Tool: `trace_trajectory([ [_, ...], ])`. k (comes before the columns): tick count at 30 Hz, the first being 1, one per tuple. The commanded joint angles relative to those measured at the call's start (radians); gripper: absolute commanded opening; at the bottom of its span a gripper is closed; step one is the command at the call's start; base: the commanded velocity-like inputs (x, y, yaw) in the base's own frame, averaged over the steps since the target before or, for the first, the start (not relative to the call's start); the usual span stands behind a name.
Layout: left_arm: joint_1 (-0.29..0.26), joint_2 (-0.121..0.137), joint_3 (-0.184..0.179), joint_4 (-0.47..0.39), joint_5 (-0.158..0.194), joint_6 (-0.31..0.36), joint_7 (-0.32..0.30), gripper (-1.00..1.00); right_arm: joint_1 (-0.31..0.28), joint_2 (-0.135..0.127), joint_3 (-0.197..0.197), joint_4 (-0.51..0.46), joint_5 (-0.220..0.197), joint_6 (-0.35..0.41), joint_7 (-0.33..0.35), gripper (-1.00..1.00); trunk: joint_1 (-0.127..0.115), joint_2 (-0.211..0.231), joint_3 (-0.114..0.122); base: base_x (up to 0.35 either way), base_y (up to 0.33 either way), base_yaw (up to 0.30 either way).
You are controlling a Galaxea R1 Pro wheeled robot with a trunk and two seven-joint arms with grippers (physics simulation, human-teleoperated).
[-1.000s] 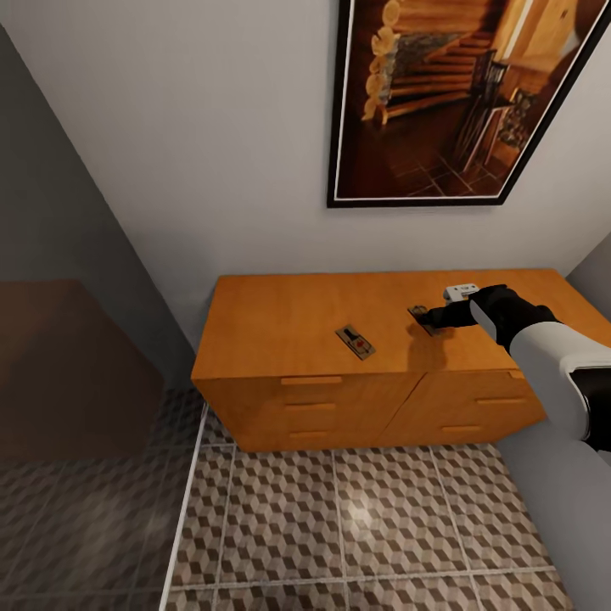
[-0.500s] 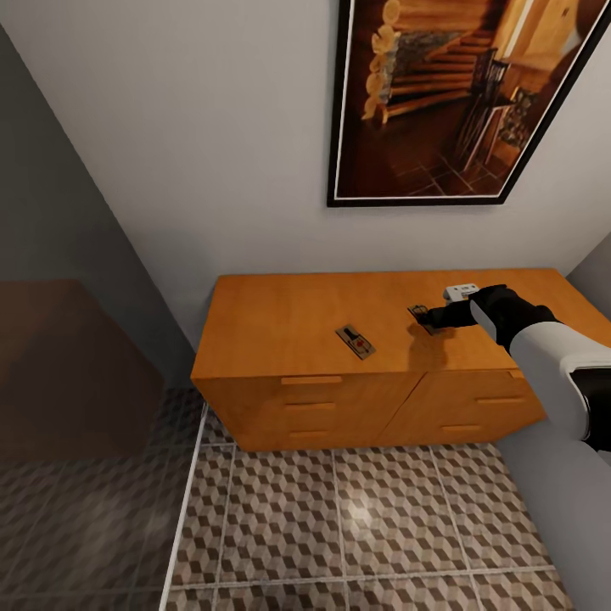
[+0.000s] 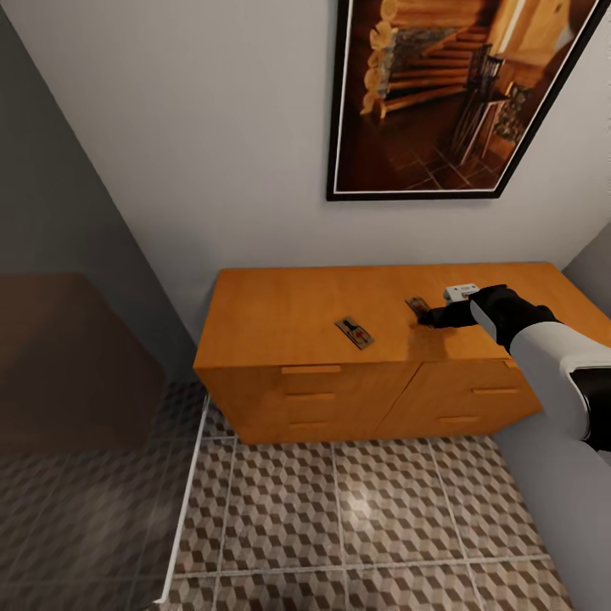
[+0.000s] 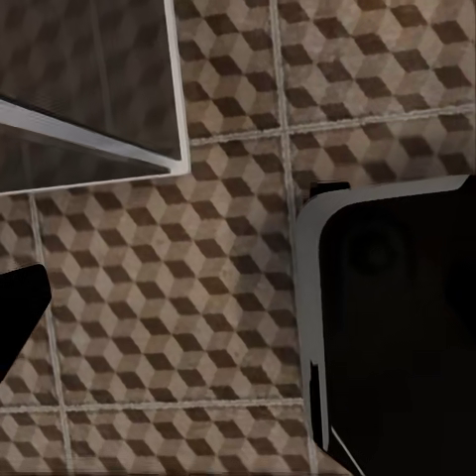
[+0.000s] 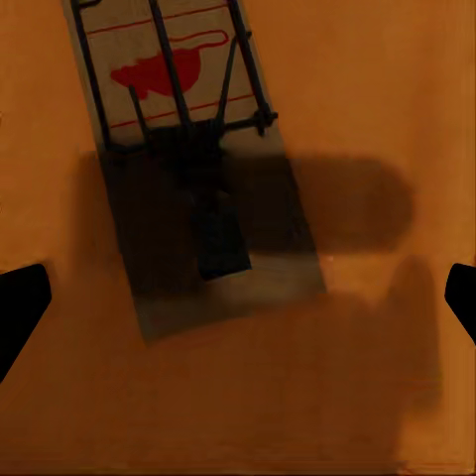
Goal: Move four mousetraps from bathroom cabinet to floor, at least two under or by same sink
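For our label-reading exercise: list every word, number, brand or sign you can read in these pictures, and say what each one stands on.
No readable text in these pictures.
The mousetrap on the cabinet bears a red mouse-shaped mark and thin red lines, but no letters.
The second mousetrap shows a red spot too small to read.
The framed picture carries no lettering.

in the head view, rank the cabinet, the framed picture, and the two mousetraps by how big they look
1. Cabinet, by a modest margin.
2. Framed picture, cropped by the frame's edge.
3. Mousetraps: the middle one looks slightly bigger than the one by the right gripper, but that one is partly hidden, so unsure.
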Motion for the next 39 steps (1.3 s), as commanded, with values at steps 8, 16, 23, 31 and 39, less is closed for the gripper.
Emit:
trace_trajectory([
  [8, -0.002, -0.001, -0.009, 0.004, 0.008, -0.006, -0.001, 1.00, 0.000, -0.001, 0.005, -0.001, 0.010, 0.003, 0.009, 1.00, 0.000, -0.002, -0.002, -0.046, 0.000, 0.000],
  [16, -0.002, -0.001, -0.009, 0.004, 0.008, -0.005, -0.001, 1.00, 0.000, -0.001, 0.005, -0.001, 0.010, 0.003, 0.008, 1.00, 0.000, -0.002, -0.002, -0.005, 0.000, 0.000],
  [23, -0.002, -0.001, -0.009, 0.004, 0.008, -0.006, 0.000, 1.00, 0.000, -0.001, 0.006, -0.001, 0.010, 0.003, 0.008, 1.00, 0.000, -0.002, -0.002, 0.003, 0.000, 0.000],
  [31, -0.002, -0.005, -0.009, 0.004, 0.008, -0.006, -0.001, 1.00, 0.000, -0.001, 0.006, -0.001, 0.010, 0.003, 0.007, 1.00, 0.000, -0.002, -0.002, 0.041, 0.000, 0.000],
  [39, -0.002, -0.006, -0.009, 0.004, 0.008, -0.005, -0.001, 1.00, 0.000, -0.002, 0.006, -0.001, 0.010, 0.003, 0.007, 1.00, 0.000, -0.002, -0.002, 0.006, 0.000, 0.000],
])
